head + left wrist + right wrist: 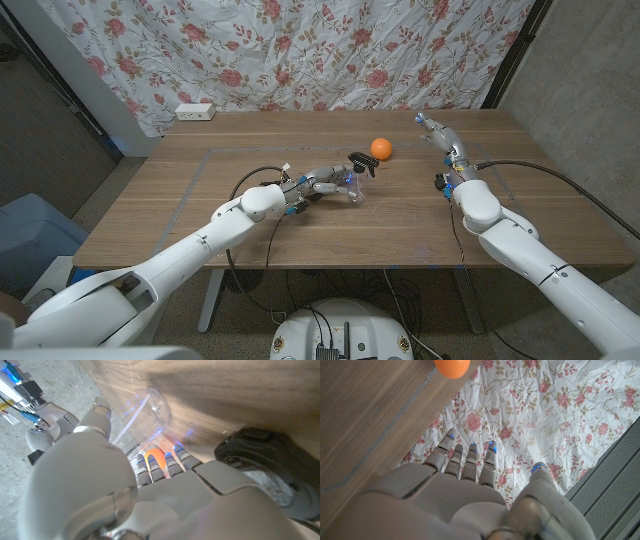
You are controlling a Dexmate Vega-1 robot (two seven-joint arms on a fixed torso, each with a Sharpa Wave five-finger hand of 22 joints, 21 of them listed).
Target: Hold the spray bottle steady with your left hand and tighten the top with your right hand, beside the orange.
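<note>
A clear spray bottle (pixel 352 192) with a black top (pixel 360 163) stands upright near the table's middle. My left hand (pixel 322 183) opens around its clear body from the left. In the left wrist view the clear bottle (pixel 145 415) shows past my fingers (pixel 165 465). The orange (pixel 381 148) lies just behind and to the right of the bottle's top. It also shows between the fingers (pixel 156 457) and at the table's edge (pixel 452 366). My right hand (pixel 440 135) is raised to the right of the orange, fingers apart, holding nothing.
A flowered curtain (pixel 300 50) hangs behind the wooden table (pixel 200 210). A white power strip (pixel 195 112) lies at the back left. A blue bin (pixel 30 235) stands off the table's left side.
</note>
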